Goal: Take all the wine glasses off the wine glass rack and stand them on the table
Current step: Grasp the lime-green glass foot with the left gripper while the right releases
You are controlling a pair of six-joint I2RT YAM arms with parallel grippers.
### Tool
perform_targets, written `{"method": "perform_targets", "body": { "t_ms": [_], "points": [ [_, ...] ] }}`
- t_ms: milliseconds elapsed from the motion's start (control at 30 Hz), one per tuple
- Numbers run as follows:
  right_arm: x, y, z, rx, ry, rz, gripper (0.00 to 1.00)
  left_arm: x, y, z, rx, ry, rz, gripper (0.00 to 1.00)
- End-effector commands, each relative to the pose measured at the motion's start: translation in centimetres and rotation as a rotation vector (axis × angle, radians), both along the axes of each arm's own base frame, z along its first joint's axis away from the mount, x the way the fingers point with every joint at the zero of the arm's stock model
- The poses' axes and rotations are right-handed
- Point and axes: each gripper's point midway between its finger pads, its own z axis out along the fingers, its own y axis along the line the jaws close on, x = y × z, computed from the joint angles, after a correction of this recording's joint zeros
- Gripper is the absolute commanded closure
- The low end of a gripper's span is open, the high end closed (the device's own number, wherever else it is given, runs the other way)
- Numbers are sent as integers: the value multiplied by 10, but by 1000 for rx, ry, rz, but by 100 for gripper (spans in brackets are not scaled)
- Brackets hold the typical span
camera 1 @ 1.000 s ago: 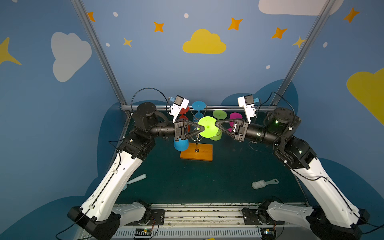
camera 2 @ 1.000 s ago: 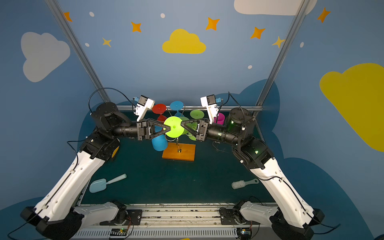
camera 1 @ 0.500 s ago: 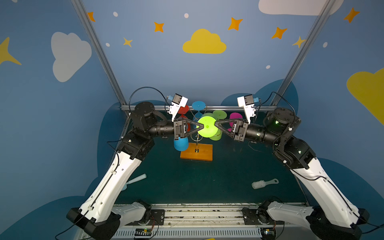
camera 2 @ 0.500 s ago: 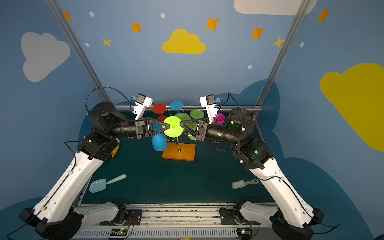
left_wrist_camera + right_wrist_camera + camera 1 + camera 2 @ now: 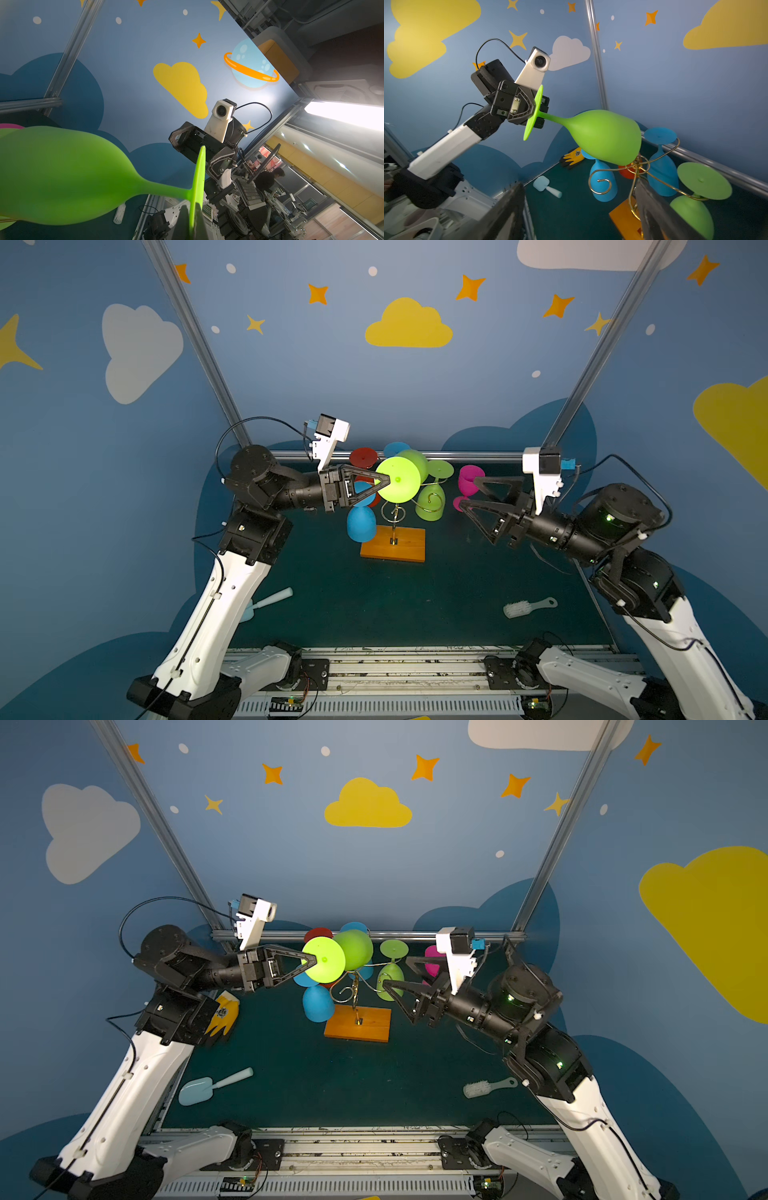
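1. Green wine glasses (image 5: pixel 604 135) (image 5: pixel 693 214): two.
2. Blue wine glasses (image 5: pixel 604 170) (image 5: pixel 663 176): two.
3. Red wine glass (image 5: pixel 363 457): one.
4. Pink wine glass (image 5: pixel 469 481): one.
5. Wine glass rack (image 5: pixel 409 545): one.
6. Scoop (image 5: pixel 199 1090), brush (image 5: pixel 478 1088), glove (image 5: pixel 222 1013): one each.
7. Robot arms (image 5: pixel 216 605) (image 5: pixel 673 635): two.

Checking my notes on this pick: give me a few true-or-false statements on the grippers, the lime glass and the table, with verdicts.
1. The left gripper is shut on the foot of the lime wine glass. True.
2. The right gripper grips that glass's bowl. False: it stands open, apart from the glass.
3. The lime wine glass hangs upside down from the wine glass rack. False: it lies sideways, held by its foot.
4. A white brush lies on the table. True.
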Motion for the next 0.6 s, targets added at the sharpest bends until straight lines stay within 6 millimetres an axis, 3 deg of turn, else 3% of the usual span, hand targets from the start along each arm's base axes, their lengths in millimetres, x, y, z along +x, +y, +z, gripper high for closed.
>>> {"method": "perform_targets", "body": {
  "t_ms": [0,233,567],
  "points": [
    [24,1,-4,-103,-220,-100,16,-12,4,8,-12,-29,-35,97],
    [35,26,-15,-227,-498,-55,14,-5,5,3,-12,7,-20,97],
    [43,57,-25,-283,-606,56,10,3,6,-2,-12,32,-1,97]
  ]
}}
